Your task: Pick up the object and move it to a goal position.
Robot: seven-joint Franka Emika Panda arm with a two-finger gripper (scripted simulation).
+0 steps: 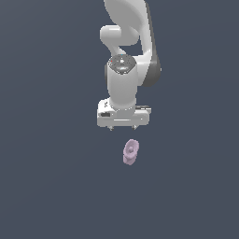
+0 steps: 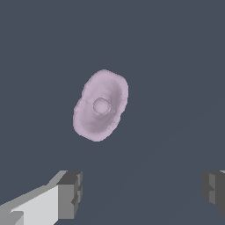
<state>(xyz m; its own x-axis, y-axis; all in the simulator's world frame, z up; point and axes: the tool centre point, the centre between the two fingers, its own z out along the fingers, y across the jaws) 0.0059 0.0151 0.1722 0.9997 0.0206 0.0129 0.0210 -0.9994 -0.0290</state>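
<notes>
Object of pale lilac-pink colour, small, lumpy and matte, with a round hollow (image 1: 130, 152) (image 2: 100, 105), lies alone on the dark grey-blue floor (image 1: 51, 186). The white gripper (image 1: 123, 128) (image 2: 143, 193) hangs apart from it, fingers (image 2: 70, 193) spread wide and holding nothing. Between them, nothing blocks the way.
</notes>
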